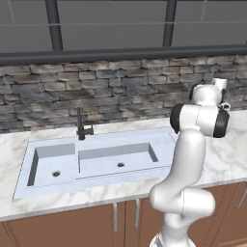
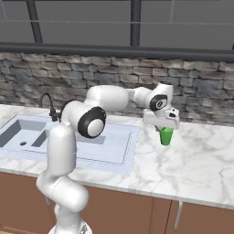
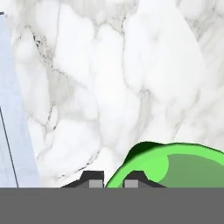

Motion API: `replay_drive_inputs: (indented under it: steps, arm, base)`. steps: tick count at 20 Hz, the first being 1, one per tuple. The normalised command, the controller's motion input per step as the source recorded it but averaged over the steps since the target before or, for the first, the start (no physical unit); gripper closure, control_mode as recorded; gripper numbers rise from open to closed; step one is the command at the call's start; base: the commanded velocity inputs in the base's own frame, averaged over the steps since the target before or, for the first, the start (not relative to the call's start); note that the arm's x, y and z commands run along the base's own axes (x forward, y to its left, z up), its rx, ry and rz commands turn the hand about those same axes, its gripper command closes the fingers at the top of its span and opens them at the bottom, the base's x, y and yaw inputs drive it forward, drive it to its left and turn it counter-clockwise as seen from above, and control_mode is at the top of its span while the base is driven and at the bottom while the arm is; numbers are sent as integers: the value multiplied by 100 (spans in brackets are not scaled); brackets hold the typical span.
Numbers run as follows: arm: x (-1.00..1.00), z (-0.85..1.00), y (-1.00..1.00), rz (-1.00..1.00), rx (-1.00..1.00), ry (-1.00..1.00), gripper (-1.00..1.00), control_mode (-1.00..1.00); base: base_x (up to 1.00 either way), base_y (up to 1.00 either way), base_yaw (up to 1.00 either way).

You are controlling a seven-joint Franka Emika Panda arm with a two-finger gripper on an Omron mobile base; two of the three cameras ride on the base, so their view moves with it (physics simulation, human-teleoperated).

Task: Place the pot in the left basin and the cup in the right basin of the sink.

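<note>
Right base view: arm reaches right; tool [image 2: 165, 129] points down, clamped on cup [image 2: 166, 136] rim.

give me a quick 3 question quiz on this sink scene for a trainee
1. True or false: the cup already sits in the right basin.
2. What does the hand grip? A) the faucet B) the cup's rim C) a pot
3. Fill in: the cup is held above the marble ____, to the right of the sink.

Key:
1. False; it is still out above the marble.
2. B; in the hand view the fingertips are closed across the green rim.
3. counter.
</note>
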Motion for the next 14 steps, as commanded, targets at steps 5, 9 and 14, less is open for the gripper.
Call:
replay_drive_inputs:
  steps: [5,9,14]
  arm:
    - [-3,-3,100,11,0,7,100,-100]
    - [4,-11,100,4,-1,6,100,-100]
    - [20,-2,96,-7,-2,1,100,-100]
  base:
    - [0,0,0]
    - [0,0,0]
    - [0,0,0]
